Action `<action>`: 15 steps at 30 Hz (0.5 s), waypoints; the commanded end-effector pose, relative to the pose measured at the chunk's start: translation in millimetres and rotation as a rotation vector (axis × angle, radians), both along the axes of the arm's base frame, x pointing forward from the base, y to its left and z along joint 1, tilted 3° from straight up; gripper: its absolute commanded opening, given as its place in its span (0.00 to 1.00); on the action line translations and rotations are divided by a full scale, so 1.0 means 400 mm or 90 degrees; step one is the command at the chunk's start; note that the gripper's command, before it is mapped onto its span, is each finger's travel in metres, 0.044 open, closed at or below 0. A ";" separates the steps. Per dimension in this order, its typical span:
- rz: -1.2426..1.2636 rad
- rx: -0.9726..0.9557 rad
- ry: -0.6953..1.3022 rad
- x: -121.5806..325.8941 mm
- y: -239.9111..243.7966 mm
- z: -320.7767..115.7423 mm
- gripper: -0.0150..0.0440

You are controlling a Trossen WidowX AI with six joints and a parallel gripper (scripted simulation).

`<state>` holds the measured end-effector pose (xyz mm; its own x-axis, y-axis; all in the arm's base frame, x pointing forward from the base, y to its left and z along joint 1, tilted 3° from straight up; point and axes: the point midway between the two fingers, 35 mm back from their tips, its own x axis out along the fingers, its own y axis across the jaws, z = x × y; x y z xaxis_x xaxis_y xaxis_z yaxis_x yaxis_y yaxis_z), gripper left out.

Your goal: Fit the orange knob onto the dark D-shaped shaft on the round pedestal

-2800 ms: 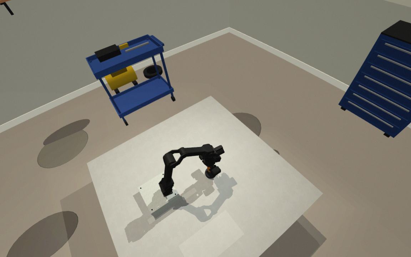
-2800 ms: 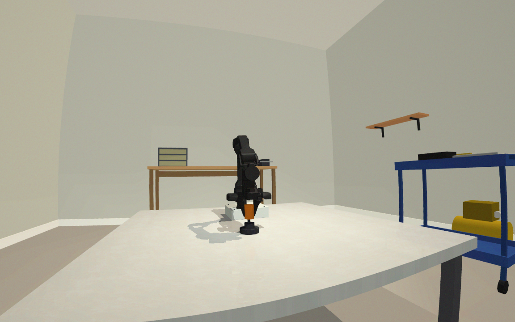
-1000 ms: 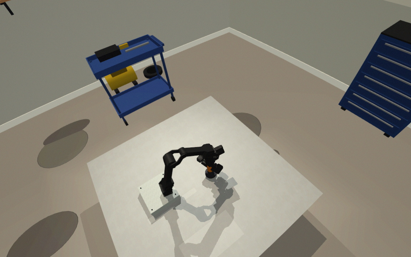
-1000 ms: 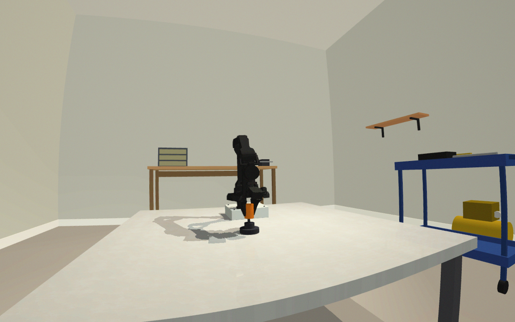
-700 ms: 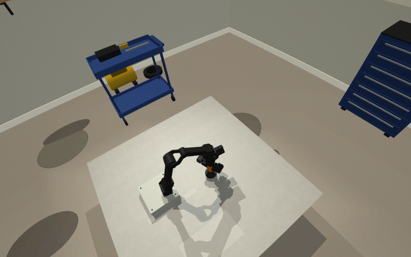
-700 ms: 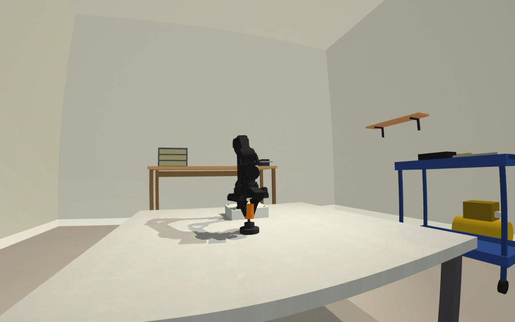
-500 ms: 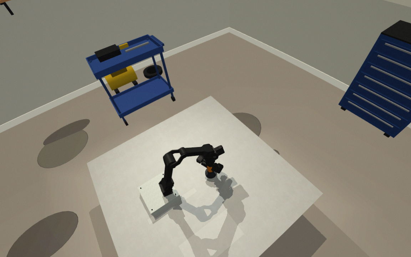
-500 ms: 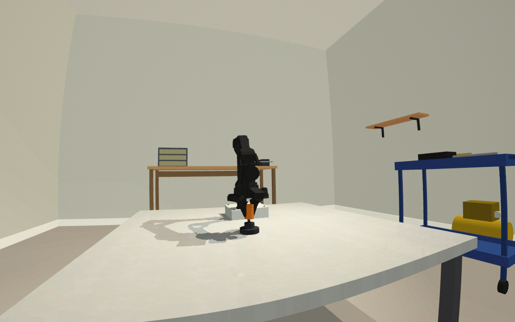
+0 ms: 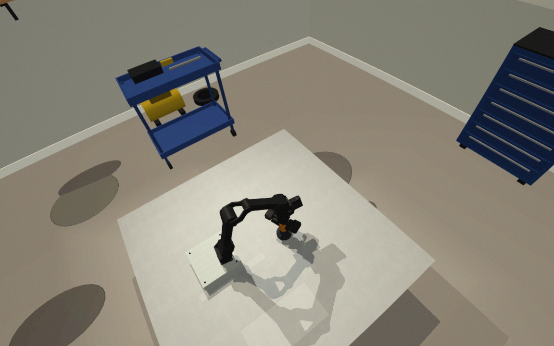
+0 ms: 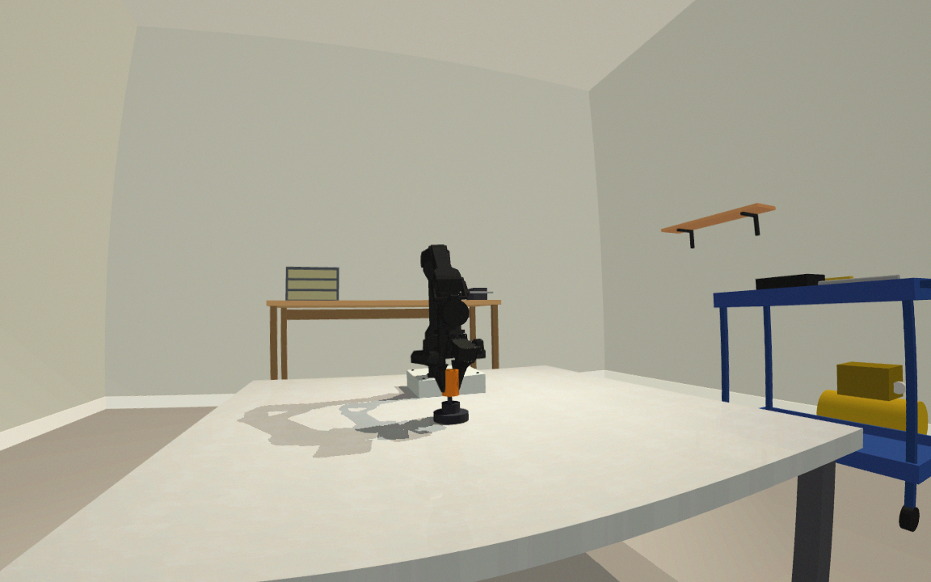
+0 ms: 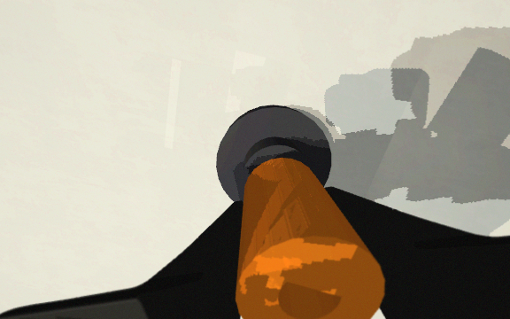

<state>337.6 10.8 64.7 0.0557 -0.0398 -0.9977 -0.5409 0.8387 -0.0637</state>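
Observation:
The orange knob (image 9: 283, 227) (image 10: 451, 381) (image 11: 299, 221) is upright between the fingers of my gripper (image 10: 451, 383) (image 11: 283, 202), which is shut on it. The round dark pedestal (image 9: 283, 234) (image 10: 451, 415) (image 11: 237, 142) stands on the table directly below the knob. In the exterior view a short stretch of the dark shaft (image 10: 449, 398) shows between the knob's bottom and the pedestal's raised middle, so the knob is above the pedestal and not seated on it. The shaft's top is hidden by the knob. The flat sides of the hole and shaft are not visible.
The arm's pale base block (image 9: 210, 266) (image 10: 447, 385) sits on the white table (image 9: 175, 215) (image 10: 599, 463) behind the pedestal as seen in the exterior view. A blue cart (image 9: 193, 127) (image 10: 837, 294) and a blue drawer cabinet (image 9: 524, 107) stand off the table.

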 end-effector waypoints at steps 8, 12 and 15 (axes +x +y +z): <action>0.036 -0.001 0.000 0.001 0.001 0.010 0.25; 0.130 -0.007 0.004 0.001 0.001 0.010 0.25; 0.136 -0.007 0.004 0.000 0.001 0.009 0.25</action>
